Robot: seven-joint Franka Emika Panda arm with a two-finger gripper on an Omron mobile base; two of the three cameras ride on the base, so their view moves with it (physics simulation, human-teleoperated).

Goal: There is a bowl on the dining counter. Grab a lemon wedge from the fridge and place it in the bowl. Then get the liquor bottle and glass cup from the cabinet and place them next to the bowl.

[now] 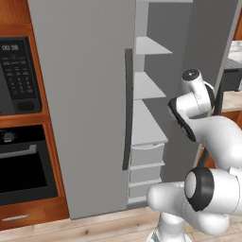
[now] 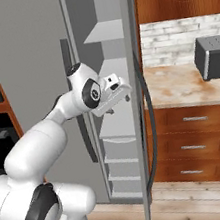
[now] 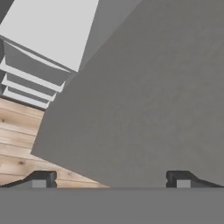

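Microwave and oven: a microwave [image 1: 19, 75] sits above an oven [image 1: 26, 163] in the wooden column at the far left; neither belongs to the task.
Fridge, shut door: the left door [image 1: 82, 104] is closed, its dark vertical handle [image 1: 127, 108] at the inner edge.
Fridge, open side: the right door [image 2: 138, 77] is swung out, showing white shelves [image 1: 147, 87] and drawers [image 1: 146, 156] inside. The shelves that can be seen look bare.
Lemon wedge: I cannot find it on any visible shelf; it may lie deeper in or be hidden by the arm, so its place cannot be told.
Hand: the hand [image 2: 113, 92] is held at mid-shelf height in the fridge opening, carrying nothing. In the hand view the two fingertips [image 3: 41, 179] stand wide apart with only grey door panel and floor [image 3: 17, 140] beyond them, so the jaws are spread.
Bench at right: a wooden bench [image 2: 189, 86] with drawers below carries a dark toaster [image 2: 213, 56]; no bowl, bottle or cup on it.
Progress: the fridge is open, which seems the only step achieved. Finding and grasping the wedge, carrying it to the bowl, then fetching bottle and cup from the cabinet all appear to remain.
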